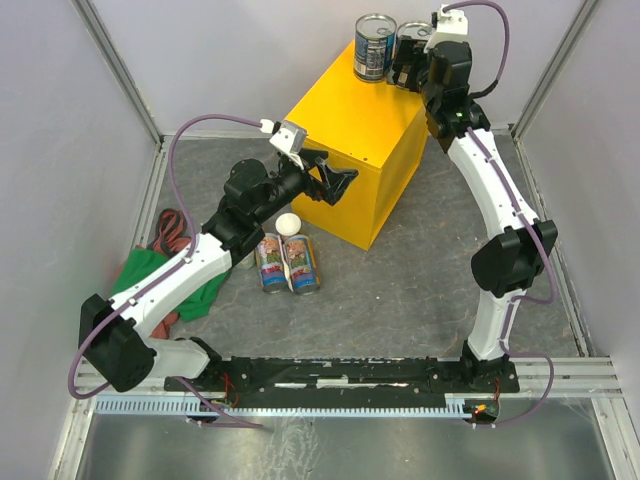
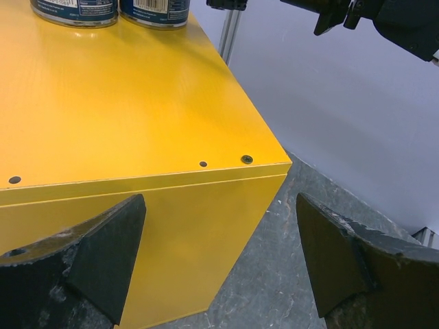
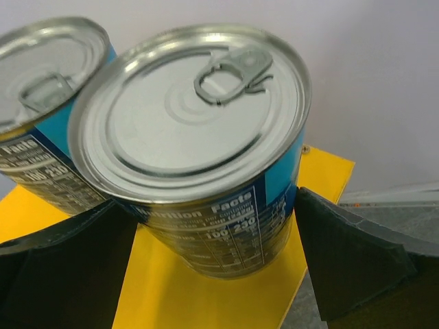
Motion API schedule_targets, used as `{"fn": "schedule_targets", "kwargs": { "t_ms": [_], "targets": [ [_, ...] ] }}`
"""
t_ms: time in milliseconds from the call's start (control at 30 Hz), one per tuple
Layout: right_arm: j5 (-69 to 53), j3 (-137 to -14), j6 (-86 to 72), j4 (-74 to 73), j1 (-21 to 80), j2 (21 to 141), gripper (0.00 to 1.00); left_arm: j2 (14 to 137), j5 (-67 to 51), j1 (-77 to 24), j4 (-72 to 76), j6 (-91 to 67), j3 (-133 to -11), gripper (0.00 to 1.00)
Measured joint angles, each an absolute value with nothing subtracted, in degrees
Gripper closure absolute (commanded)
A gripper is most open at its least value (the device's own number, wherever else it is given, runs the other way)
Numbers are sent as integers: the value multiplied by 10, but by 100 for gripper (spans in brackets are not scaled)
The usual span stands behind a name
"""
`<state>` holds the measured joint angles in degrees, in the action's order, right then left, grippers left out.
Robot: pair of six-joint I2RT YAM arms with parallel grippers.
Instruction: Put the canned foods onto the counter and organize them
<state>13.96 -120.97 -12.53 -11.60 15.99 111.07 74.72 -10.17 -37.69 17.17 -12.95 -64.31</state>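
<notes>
We see two wide, silver-topped cans upright and side by side on the far corner of the yellow counter (image 1: 340, 140): one blue-labelled can (image 1: 374, 50) and its twin (image 3: 188, 137). On the floor by the counter's near face are a slim colourful can (image 1: 270, 263), a second slim can (image 1: 303, 265) pressed against it, and a small pale-lidded can (image 1: 288, 223) just behind them.

Yellow counter (image 1: 345, 140), blue-labelled silver-topped can (image 3: 206, 151), green cloth (image 1: 140, 270)
</notes>
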Motion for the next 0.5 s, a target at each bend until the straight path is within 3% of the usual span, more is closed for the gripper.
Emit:
{"fn": "schedule_targets", "kwargs": {
  "t_ms": [500],
  "targets": [
    [134,-1164,-123,-186,157,1076,1,747,-104,-377,152,-130,-646,4]
  ]
}}
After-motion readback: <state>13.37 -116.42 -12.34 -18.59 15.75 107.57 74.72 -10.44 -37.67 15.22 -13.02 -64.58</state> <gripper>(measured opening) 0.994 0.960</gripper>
